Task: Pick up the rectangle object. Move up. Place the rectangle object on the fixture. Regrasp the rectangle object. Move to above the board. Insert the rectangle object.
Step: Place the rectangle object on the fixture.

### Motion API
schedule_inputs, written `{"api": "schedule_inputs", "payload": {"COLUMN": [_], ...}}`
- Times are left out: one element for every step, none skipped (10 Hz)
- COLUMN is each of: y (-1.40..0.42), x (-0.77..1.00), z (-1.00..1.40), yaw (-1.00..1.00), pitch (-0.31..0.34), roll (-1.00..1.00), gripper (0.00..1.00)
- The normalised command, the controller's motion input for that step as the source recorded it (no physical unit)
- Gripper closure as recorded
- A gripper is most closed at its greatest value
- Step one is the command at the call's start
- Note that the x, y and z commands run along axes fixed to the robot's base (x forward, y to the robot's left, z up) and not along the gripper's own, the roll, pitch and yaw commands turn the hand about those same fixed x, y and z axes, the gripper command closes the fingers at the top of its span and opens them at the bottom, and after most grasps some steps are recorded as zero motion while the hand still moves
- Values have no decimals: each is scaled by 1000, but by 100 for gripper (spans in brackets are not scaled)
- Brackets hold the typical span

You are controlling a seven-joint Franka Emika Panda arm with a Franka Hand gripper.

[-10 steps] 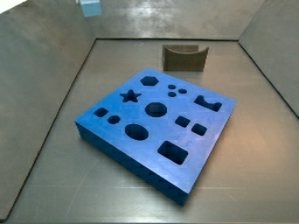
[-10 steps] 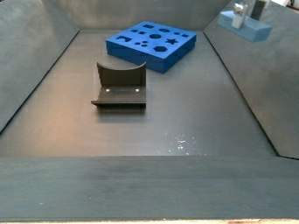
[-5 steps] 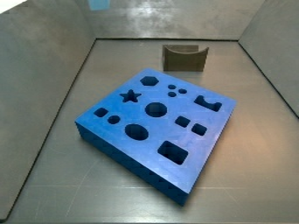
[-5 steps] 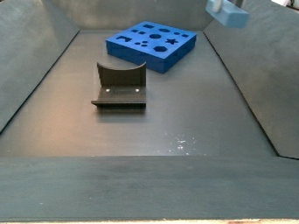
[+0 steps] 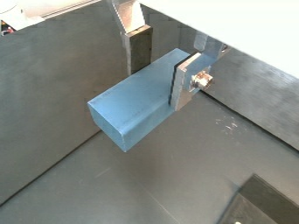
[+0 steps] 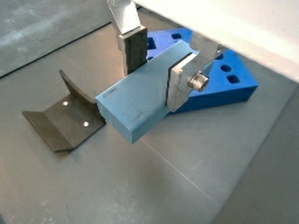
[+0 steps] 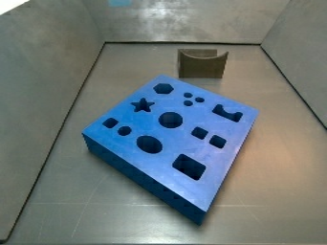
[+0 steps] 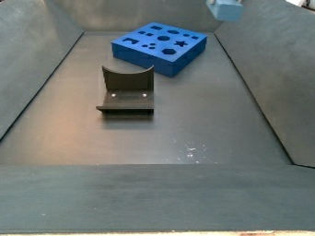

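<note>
Rectangle object (image 5: 138,109) shows in both wrist views clamped at one end between the gripper (image 5: 158,63) plates, held high off the floor; it looks stiff, light and smooth-faced, so I'd judge the flat sides the safest hold, while the long free end could swing. In a wrist view the fixture (image 6: 61,124) stands at about nine o'clock and the board (image 6: 219,74) at two, apart. In a side view only a blue corner (image 8: 226,8) shows at one o'clock, with bare floor around the fixture (image 8: 125,89).
</note>
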Motion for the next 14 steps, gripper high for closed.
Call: {"api": "schedule_inputs", "payload": {"y": [-49, -43, -40, 438, 455, 418, 386, 339, 316, 282, 250, 226, 212, 178], "x": [1000, 1000, 1000, 1000, 1000, 1000, 1000, 1000, 1000, 1000, 1000, 1000, 1000, 1000], "z": [83, 74, 67, -233, -245, -227, -214, -192, -179, -157, -135, -120, -110, -92], "yaw": [-53, -38, -30, 93, 94, 70, 64, 58, 48, 31, 20, 6, -1, -29], "pitch": [264, 249, 245, 55, 54, 44, 46, 51, 58, 74, 102, 126, 140, 168], "roll": [39, 31, 26, -1000, -1000, -1000, -1000, -1000, -1000, -1000, -1000, -1000, -1000, -1000], "gripper": [100, 100, 100, 100, 100, 100, 100, 100, 100, 100, 100, 100, 100, 100]}}
